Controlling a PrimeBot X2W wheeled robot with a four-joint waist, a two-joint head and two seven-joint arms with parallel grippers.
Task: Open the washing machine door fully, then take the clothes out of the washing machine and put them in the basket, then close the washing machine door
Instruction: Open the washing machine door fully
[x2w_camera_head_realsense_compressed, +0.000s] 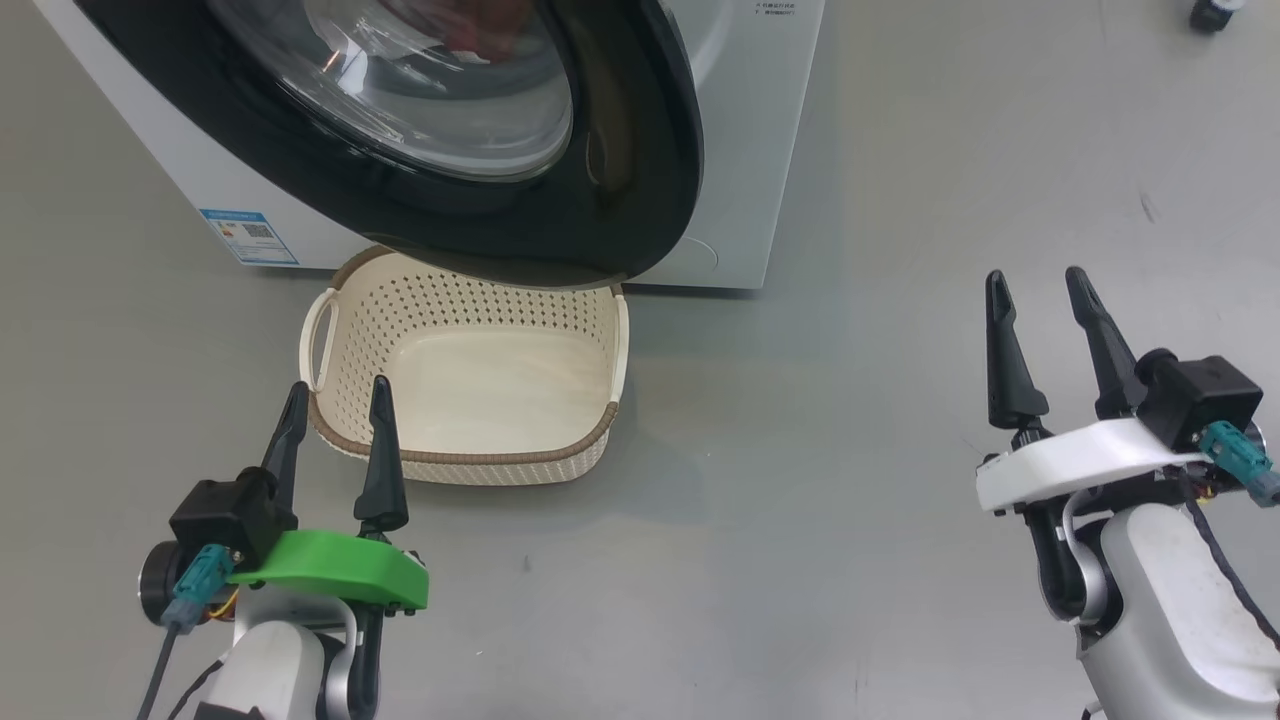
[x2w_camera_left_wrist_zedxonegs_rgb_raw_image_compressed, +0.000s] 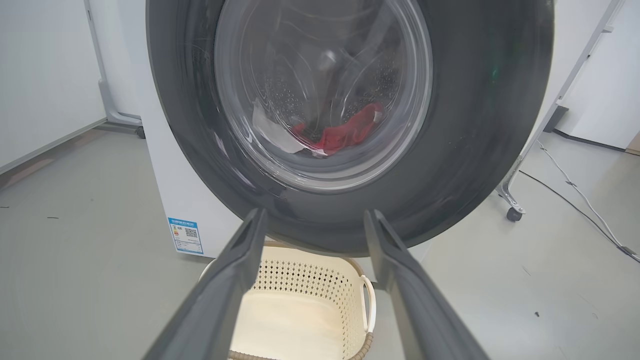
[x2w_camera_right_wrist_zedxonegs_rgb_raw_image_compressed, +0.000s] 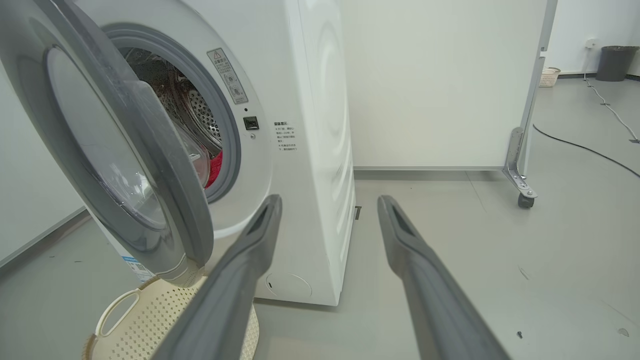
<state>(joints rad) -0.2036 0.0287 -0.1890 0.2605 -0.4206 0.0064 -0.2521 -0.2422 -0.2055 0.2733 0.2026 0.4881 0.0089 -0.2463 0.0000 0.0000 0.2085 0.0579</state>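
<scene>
The left end effector (x2w_camera_head_realsense_compressed: 338, 385) and right end effector (x2w_camera_head_realsense_compressed: 1036, 273) gape empty; the washing machine door (x2w_camera_head_realsense_compressed: 640, 180), ahead-left of the right one, already stands wide open.

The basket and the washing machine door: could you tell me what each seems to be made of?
The basket looks like matte cream moulded plastic, judging by its punched holes; its brown rim imitates weave. The washing machine door has a glossy black rim, probably plastic, given its reflections, around a clear bulging bowl, likely glass.
</scene>
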